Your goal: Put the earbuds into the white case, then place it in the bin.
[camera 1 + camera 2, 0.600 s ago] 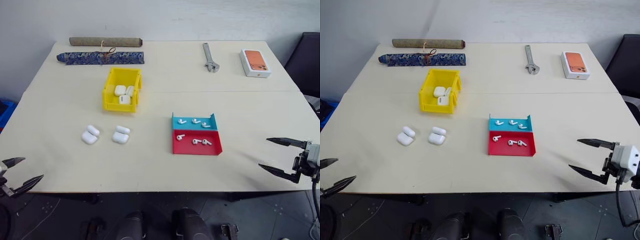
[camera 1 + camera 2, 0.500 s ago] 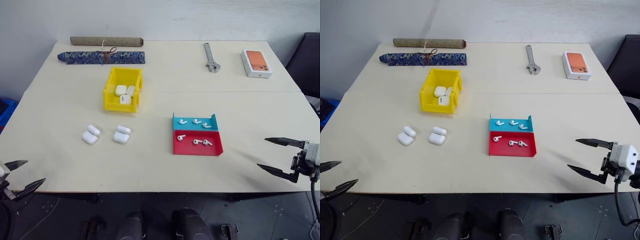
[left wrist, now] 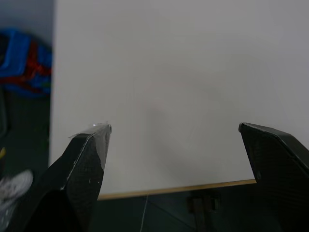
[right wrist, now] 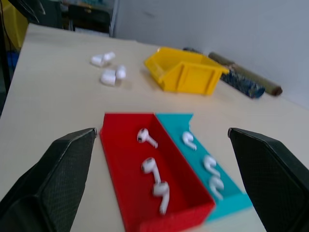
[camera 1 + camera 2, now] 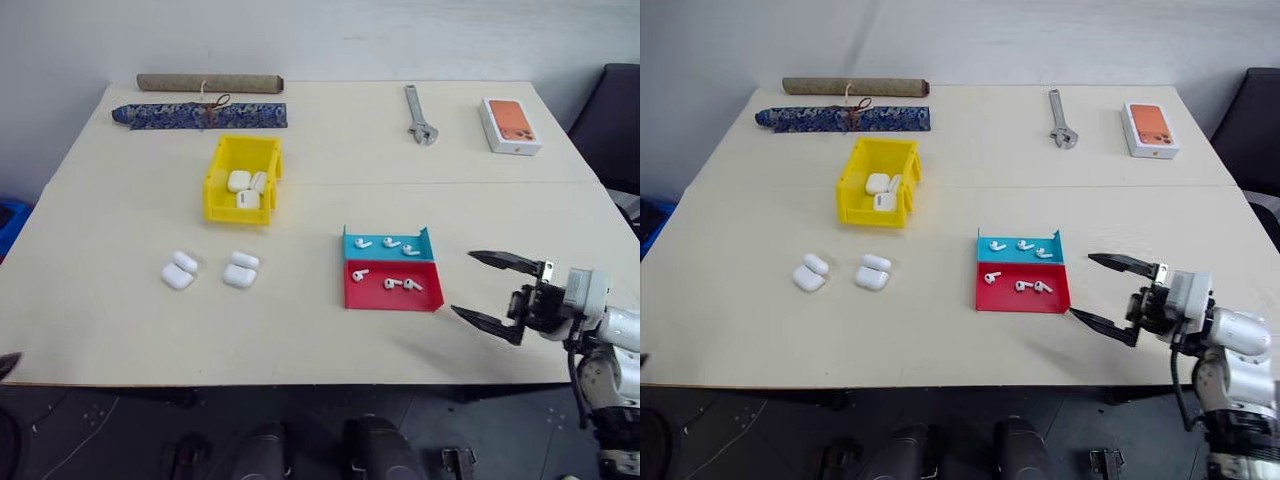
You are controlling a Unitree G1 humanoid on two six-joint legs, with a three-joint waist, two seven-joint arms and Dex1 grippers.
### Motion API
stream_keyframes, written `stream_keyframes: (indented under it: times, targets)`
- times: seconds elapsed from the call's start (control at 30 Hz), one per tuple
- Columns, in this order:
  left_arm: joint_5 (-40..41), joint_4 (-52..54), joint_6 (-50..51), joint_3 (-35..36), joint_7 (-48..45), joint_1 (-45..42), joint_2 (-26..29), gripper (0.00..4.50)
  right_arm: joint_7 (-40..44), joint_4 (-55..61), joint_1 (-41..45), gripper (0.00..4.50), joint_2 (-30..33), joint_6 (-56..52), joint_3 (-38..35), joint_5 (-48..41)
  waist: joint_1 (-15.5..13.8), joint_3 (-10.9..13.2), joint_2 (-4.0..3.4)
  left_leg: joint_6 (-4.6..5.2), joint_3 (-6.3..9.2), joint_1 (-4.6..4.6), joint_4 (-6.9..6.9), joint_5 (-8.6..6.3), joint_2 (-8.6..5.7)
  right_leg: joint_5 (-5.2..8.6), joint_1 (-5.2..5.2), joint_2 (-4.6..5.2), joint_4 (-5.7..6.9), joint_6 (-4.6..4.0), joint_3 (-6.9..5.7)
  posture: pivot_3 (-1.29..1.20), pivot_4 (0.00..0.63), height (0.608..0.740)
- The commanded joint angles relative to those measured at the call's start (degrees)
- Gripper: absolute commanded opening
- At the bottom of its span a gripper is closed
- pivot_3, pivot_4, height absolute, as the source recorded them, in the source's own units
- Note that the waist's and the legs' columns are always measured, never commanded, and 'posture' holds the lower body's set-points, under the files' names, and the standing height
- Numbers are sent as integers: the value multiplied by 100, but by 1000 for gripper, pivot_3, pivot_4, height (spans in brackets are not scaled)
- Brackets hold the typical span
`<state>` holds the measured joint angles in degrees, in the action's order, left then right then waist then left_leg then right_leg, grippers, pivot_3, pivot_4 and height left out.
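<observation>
Several tiny white earbuds lie in the red tray (image 5: 355,292) and the blue tray (image 5: 352,244) at mid-table; the right wrist view shows three earbuds (image 4: 155,166) in the red one. Two white cases (image 5: 179,271) (image 5: 241,269) rest left of the trays, lids seemingly flipped open. Behind them the yellow bin (image 5: 243,205) holds more white cases. My right gripper (image 5: 490,290) is open, level with the red tray and just to its right, fingers pointing at it. My left gripper (image 3: 174,128) is open over the table's near left corner, with nothing between its fingers.
A wrench (image 5: 420,115) and a white box with an orange front (image 5: 510,125) lie at the back right. Two rolled bundles (image 5: 210,82) (image 5: 200,115) lie along the back left. A dark chair (image 5: 615,120) stands beyond the table's right edge.
My right gripper has moved left from the table's right edge to just beside the red tray, still open. The left gripper has slipped to the lower left edge of the head views.
</observation>
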<state>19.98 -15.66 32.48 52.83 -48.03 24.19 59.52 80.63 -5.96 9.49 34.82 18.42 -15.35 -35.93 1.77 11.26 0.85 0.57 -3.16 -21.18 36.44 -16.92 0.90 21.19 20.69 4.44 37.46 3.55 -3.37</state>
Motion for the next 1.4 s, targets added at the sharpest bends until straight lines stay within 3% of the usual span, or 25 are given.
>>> stream_keyframes:
  times: [0.03, 0.23, 0.37, 0.5, 0.7, 0.8, 0.9, 1.07, 1.4]
  targets:
    - [321, 382, 1505, 192, -412, 199, 445, 4500, 14, 559, 31, 4460, -226, 176, 78, -226, -16, -2, 5, 0, 0, 0, -2, 0, -1, -1, -1, 2, -2, 1, 0, 0, 150, 740]
    - [864, 1316, 3364, -181, -322, -758, 1198, 4500, 40, 1015, -220, 4460, -250, -353, 242, -434, -104, -6, 13, -5, 18, -6, -13, 0, -9, -1, -3, 9, -16, 2, 0, 0, 150, 740]
    - [1415, 2053, 3910, -1550, -292, -2136, 1833, 4500, 50, 905, -201, 4460, -268, -314, 251, -327, -126, -5, 10, -15, 18, -7, -23, 7, -10, -1, -5, 8, -32, 0, 1, 0, 150, 740]
    - [1554, 2301, 3488, -3526, -884, -3586, 2256, 4500, 19, 771, -22, 4460, -279, -330, 297, -267, 5, 2, -5, -39, 10, -5, -36, 21, -13, -1, -1, 5, -37, 0, 4, 0, 150, 740]
    - [-126, 1115, 2901, -6924, -1802, -6637, 1488, 4500, 104, 561, 256, 4460, -341, -294, 396, -210, -28, 6, -9, -59, -22, -14, -30, 33, -3, 0, 29, -24, 3, 2, 20, 0, 150, 740]
    - [-1020, 422, 2588, -7978, -2140, -7487, 1047, 4500, 114, 488, 352, 4460, -357, -287, 398, -198, -26, 12, 2, -52, -40, -33, -12, 39, -4, 0, 54, -29, 29, 4, 38, 0, 150, 740]
    - [-1424, 56, 2603, -8424, -2335, -7939, 679, 4500, 112, 502, 312, 4460, -340, -269, 363, -213, -28, 22, 19, -50, -46, -50, 14, 39, -2, 0, 71, -30, 38, 6, 48, 0, 150, 740]
    - [-1836, -516, 2711, -8550, -2229, -8217, 124, 4500, 132, 594, 172, 4460, -302, -289, 327, -250, -23, 22, 19, -36, -34, -80, 75, 31, 2, -2, 79, -26, 47, 14, 45, 0, 150, 740]
    - [-2269, -602, 2181, -8548, -2425, -8054, 55, 4500, 132, 511, 164, 4460, -277, -249, 233, -220, -36, 23, 19, -32, -25, -88, 97, 32, 2, -6, 79, -22, 57, 21, 42, 0, 150, 740]
